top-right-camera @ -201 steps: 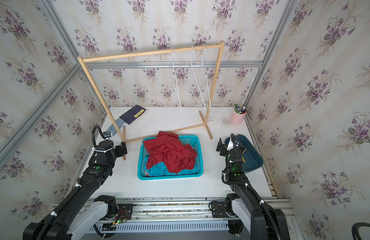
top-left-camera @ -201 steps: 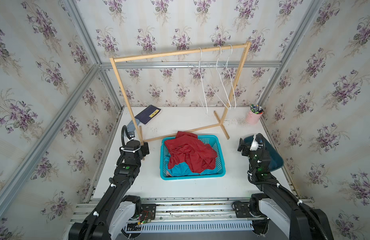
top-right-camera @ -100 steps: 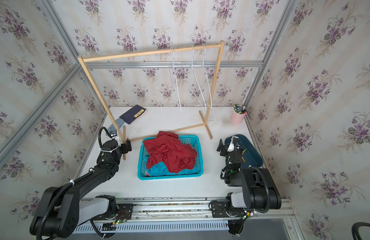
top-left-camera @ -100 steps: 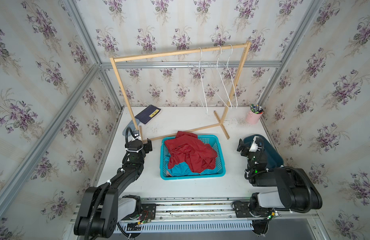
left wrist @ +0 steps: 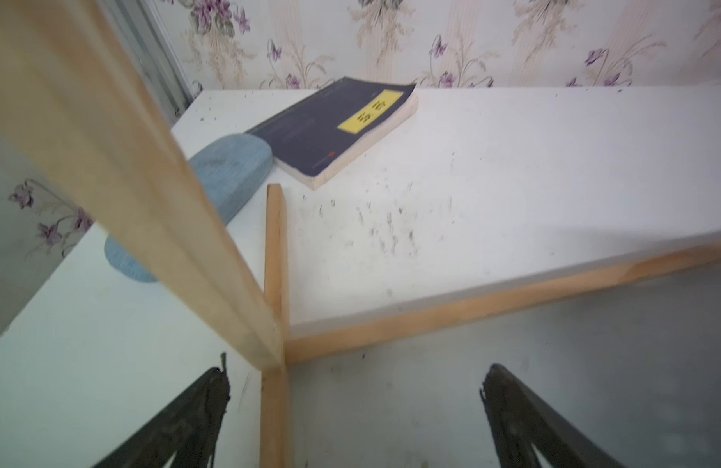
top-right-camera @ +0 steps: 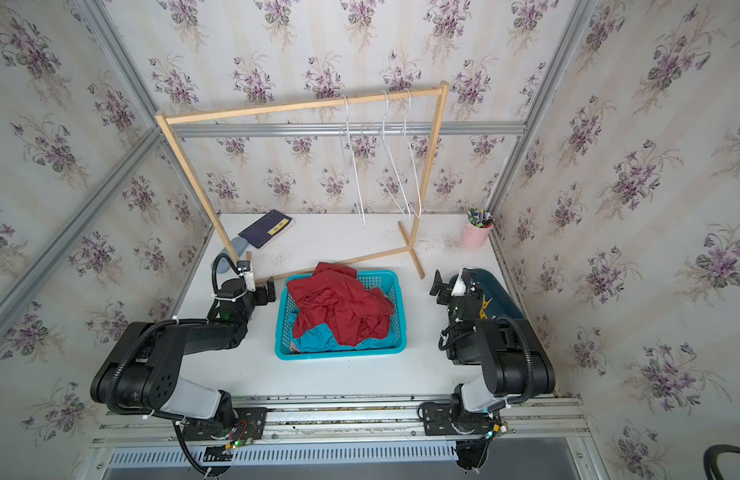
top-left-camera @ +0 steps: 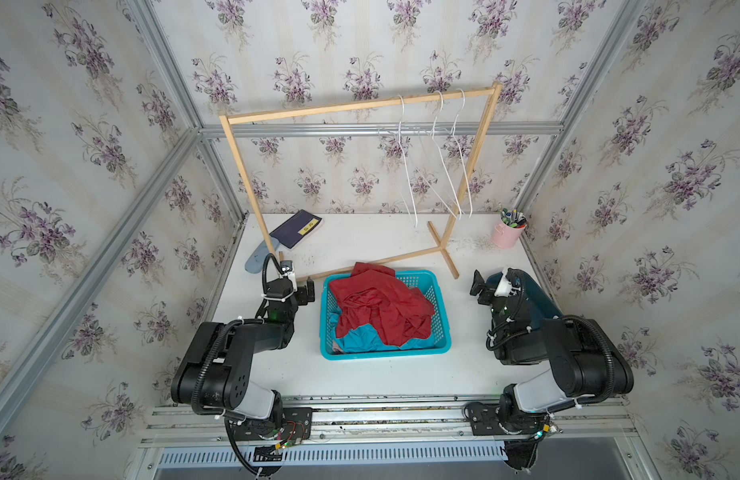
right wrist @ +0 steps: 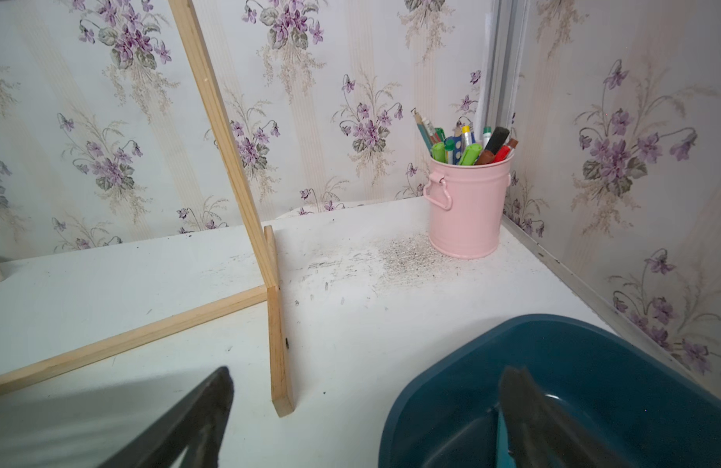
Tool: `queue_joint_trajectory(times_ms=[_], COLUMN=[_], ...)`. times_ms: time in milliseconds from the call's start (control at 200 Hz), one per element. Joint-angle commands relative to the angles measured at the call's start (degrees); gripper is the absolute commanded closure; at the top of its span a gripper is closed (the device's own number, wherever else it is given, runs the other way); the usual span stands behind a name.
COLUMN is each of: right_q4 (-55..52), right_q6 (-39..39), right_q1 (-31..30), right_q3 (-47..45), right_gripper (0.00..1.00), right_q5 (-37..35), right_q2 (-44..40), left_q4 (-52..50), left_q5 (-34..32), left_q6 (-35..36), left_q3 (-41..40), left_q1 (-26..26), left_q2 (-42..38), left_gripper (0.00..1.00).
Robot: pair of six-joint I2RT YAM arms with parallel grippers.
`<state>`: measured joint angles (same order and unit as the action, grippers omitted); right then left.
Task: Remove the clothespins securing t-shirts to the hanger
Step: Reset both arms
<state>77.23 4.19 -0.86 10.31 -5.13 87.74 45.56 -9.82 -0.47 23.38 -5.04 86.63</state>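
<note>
Three white wire hangers (top-right-camera: 353,166) hang bare on the wooden rack (top-right-camera: 301,102). In the blue basket (top-right-camera: 339,354) a red t-shirt (top-right-camera: 339,303) lies crumpled over a turquoise t-shirt (top-right-camera: 318,340), between the left gripper (top-right-camera: 265,292) and the right gripper (top-right-camera: 439,286). Yellow clothespins (top-right-camera: 484,306) lie in the dark tub (top-right-camera: 505,291).

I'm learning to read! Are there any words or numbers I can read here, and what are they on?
On the yellow sticker of the dark blue paperback book: dark characters, too blurred to read.
On the felt pens in the pink metal bucket: no print that can be read.
Nothing else shows any writing.
</note>
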Motion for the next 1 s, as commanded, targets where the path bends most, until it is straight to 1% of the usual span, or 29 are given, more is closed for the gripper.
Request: queue_joint_trajectory(times_ms=[0, 255, 445, 500, 589, 994], right_q4=[-0.14, 0.26, 4.83, 3.94, -1.23, 0.05], right_q6=[-0.66, -1.01, -1.29, -1.2, -0.81, -1.2], right_q1=[-0.02, -0.02, -0.03, -0.02, -0.23, -0.37], right_q3=[0.39, 0.09, -2.56, -1.83, 0.85, 0.24], right_gripper=[0.0, 0.0, 0.0, 0.0, 0.0, 0.0], right_q5=[0.35, 1.25, 1.31, 1.09, -0.23, 0.38], right_q2=[0.26, 0.07, -0.1, 0.09, 0.1, 0.08], left_q4=[-1.49, -1.04, -1.02, -1.0, -1.0, -1.0], left_q5=[1.3, 1.21, 1.12, 1.12, 1.13, 1.12], left_q6=[1.0, 1.19, 1.19, 1.18, 1.22, 1.21], left_q3=[0.61, 0.44, 0.44, 0.49, 0.53, 0.53], left_q1=[-0.13, -0.24, -0.24, -0.24, -0.24, -0.28], left_q2=[-0.11, 0.01, -0.06, -0.03, 0.02, 0.07], left_gripper=[0.01, 0.01, 0.01, 0.01, 0.01, 0.01])
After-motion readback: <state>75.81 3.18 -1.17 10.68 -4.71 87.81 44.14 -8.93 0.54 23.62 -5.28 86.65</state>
